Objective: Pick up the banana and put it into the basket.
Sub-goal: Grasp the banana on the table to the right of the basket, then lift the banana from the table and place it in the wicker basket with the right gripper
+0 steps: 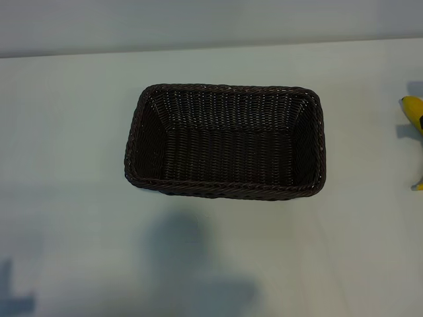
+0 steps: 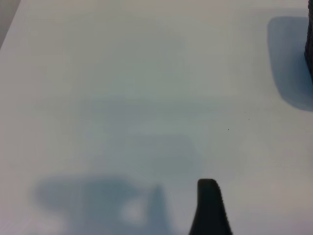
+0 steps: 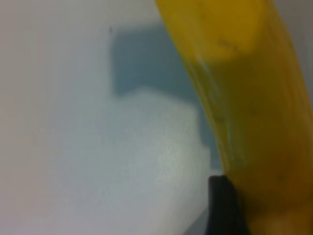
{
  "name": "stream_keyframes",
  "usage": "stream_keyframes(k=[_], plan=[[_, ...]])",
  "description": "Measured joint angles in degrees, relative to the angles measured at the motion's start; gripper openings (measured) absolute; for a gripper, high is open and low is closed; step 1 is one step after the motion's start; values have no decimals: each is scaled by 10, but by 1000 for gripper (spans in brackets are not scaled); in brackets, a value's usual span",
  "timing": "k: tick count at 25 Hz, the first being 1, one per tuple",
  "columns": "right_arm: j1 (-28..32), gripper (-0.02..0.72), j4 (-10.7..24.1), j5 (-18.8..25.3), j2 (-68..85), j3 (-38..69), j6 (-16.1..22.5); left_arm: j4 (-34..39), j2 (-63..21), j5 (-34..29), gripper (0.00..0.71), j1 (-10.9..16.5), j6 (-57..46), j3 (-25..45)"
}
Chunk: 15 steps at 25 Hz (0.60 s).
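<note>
The dark brown woven basket (image 1: 225, 92) stands in the middle of the white table, with nothing inside it. Only part of the yellow banana (image 1: 414, 111) shows, at the table's far right edge, well apart from the basket. Seen from the right wrist, the banana (image 3: 254, 107) fills one side of the view, right up against my right gripper (image 3: 161, 213). My left gripper (image 2: 158, 208) hangs open over bare table with nothing in it, and one dark fingertip (image 2: 209, 205) shows. Neither arm appears in the exterior view.
A wall (image 1: 211, 23) meets the table's far edge. A dark corner of the basket (image 2: 309, 44) shows at the edge of the left wrist view. Arm shadows fall on the near part of the table (image 1: 192, 264).
</note>
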<state>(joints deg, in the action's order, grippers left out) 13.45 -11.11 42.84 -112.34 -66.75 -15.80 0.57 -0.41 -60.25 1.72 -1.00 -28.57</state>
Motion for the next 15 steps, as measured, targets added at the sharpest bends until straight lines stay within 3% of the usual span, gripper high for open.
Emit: stream_keyframes(k=[8,15], plan=[[0,429,0,12,17,-1,0,0,0,0,529,0,1,0],[0,429,-8,114,91,-65,0,0,0,0,529,0,2,0]])
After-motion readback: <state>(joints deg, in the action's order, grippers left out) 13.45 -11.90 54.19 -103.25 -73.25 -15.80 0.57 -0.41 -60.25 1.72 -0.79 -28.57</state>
